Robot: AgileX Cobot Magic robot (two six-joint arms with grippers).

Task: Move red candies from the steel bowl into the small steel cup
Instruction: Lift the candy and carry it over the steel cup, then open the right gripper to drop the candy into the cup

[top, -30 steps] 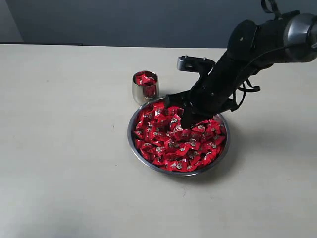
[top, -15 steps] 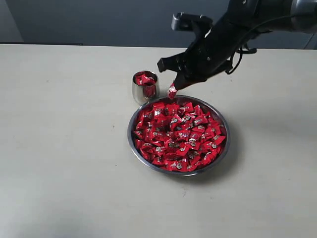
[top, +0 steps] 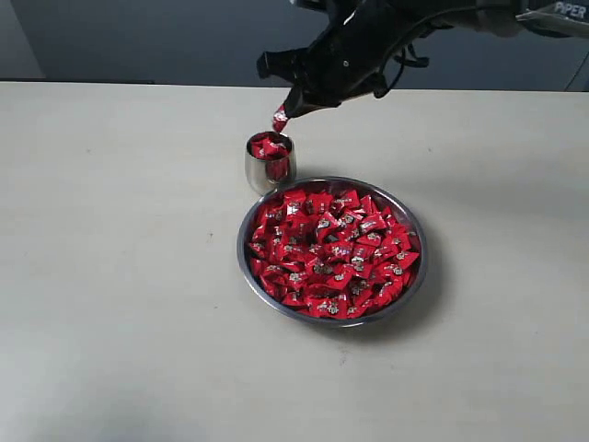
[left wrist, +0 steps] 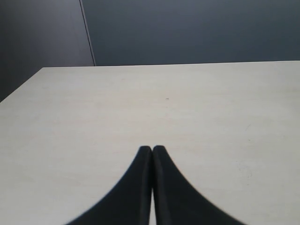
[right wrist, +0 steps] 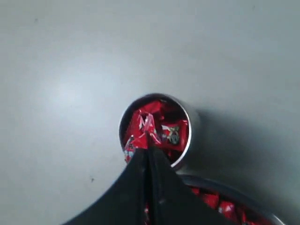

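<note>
the steel bowl [right wrist: 225,189] largely beyond the right wrist view's edge; its rim blurred

A: Where's the small rounded steel cup [top: 270,164]?
B: On the pale surface [top: 120,276], just behind the wide shallow steel bowl [top: 241,249], toward its left, with red wrapped candies [top: 331,253] in both.

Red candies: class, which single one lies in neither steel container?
The candy pinched by the right gripper, hanging above the small steel cup. All others lie in that cup or in the steel bowl.
</note>
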